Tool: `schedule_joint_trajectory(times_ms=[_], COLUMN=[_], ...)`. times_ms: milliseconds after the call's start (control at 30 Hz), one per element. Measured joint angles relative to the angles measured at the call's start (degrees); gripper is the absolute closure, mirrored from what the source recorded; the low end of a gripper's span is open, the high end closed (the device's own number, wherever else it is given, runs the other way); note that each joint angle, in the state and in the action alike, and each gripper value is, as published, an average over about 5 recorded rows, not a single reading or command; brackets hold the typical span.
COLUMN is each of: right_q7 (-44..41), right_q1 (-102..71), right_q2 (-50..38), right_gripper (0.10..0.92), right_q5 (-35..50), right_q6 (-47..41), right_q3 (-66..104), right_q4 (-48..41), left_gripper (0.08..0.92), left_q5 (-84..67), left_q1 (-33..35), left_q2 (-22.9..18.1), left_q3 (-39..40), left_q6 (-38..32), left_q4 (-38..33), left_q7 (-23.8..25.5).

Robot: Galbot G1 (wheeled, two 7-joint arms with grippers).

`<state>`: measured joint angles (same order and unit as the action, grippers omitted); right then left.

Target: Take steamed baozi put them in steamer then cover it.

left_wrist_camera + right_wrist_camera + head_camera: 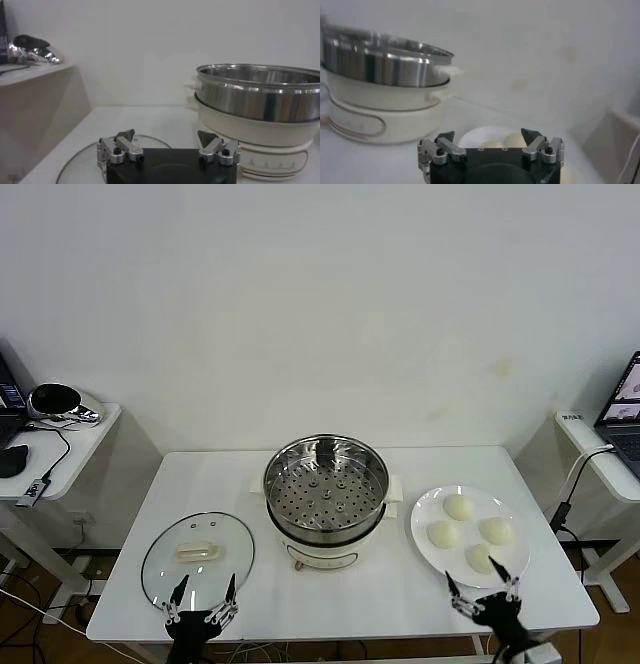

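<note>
Right pincer [481, 587] hangs at the near edge of the tabletop [200, 474], fingers spread apart and grasping nothing, its tips just beside the nearest bun on the white plate [428, 509]. That placement suits a first pick, in my judgement, since the plate lies on this arm's own side. Left pincer [203, 592] is likewise released and empty, poised over the near rim of the cover [197, 557], which lies flat on the tabletop with its cream handle facing up; the left wrist view shows the glass rim directly beneath the spread fingers. All four steamed baozi [470, 532] sit on the plate, separate from one another, none yet moved. The steamer [325, 499] stands between cover and plate at mid-table, uncovered, its perforated tray bare and ready to receive the buns. The layout appears deliberate: buns to the right, lid to the left, pot between both arms, so each arm can serve its own item without crossing the other. The task is judged not yet started. The next move calls for the right pincer to lower around one bun and close gently, as the soft dough will likely dent under firm pressure. A cable trails along the right table edge, well apart from the work. The cover should wait until all buns are loaded.
</note>
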<state>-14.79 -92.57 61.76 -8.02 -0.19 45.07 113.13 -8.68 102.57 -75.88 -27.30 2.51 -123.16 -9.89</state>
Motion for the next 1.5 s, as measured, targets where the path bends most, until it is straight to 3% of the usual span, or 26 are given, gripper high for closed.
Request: schedule_joint_trajectory(times_ms=[367,700,1100,1500], right_q7=[-14.7,-30.9,-45.6,-49.8], right_q1=[15.3,40.4,70.4,81.5], right_q2=[-18.0,-28.7,-26.2,-17.4], right_gripper=[0.203,0.203,0.203,0.203], right_q5=[-7.2,-7.8,-10.6,-13.6], right_q6=[-5.0,-6.2,-2.7,1.3], right_q3=[-4.2,-23.8,-50.3,-62.6], right_q4=[-6.9,-18.7,-37.2,-53.2], left_gripper=[0.177,0.177,0.177,0.177], left_q5=[2.4,3.6,4.3,4.7], left_q1=[-0.9,-0.7,-0.5,-0.7], left_q2=[-0.2,0.2,0.2,0.0], left_q3=[-0.5,-1.6,-3.2,-4.4], left_q6=[0.3,0.1,0.1,0.3], left_q4=[0.7,0.0,-0.6,-0.6], left_q7=[0.0,-0.5,-0.9,-1.1])
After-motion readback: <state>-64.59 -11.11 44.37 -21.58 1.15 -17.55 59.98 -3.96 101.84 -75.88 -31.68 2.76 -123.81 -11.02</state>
